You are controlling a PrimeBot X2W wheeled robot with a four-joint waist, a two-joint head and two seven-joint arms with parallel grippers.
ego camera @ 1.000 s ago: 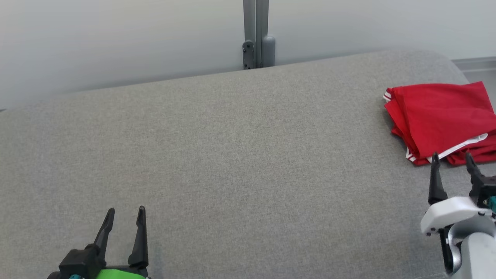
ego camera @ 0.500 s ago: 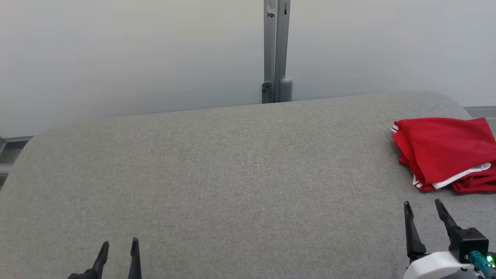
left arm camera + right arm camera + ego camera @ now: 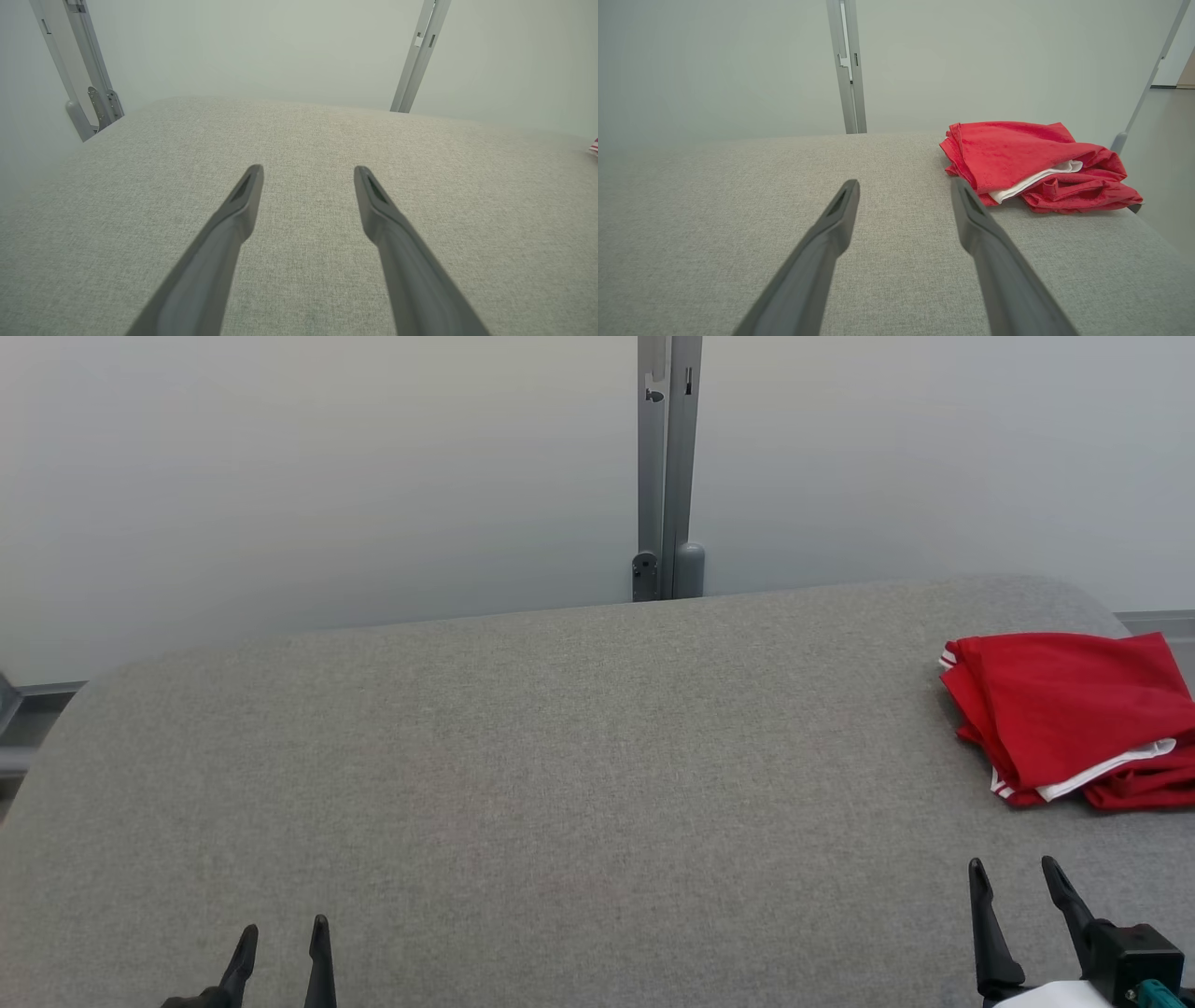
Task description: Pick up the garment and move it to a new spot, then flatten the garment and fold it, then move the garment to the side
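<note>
Where the padded surface [image 3: 560, 756] rounds off at its far right end, the garment [image 3: 1064, 709] lies in a loose folded heap, its right side running past the edge of the head view. The right wrist view shows the garment [image 3: 1017, 154] reaching right to the surface's right-hand edge, with bare floor [image 3: 1167, 186] beyond.

Nothing lies on the cloth between the garment and either gripper. The right gripper [image 3: 1013, 863] sits nearer the robot than the garment and apart from it, fingers spread wide with nothing between them; in its own wrist view the right gripper [image 3: 904, 183] points just left of the heap. The left gripper [image 3: 285, 926] is low at the near left, well apart from the garment, and in the left wrist view the left gripper [image 3: 308, 169] is likewise spread wide over bare cloth.

Behind the surface stands a pale, plain wall [image 3: 280, 476] with an upright metal post [image 3: 667, 476] at its middle. A slanted post [image 3: 1143, 93] rises at the far right.

Bright red, the garment is folded into several uneven layers, with a white band showing between them and thin white stripes at its left edge. Its cloth looks soft, creased and rumpled at the near corner. The surface is covered in a flat, finely woven grey fabric with rounded ends, while the posts are smooth grey metal.
</note>
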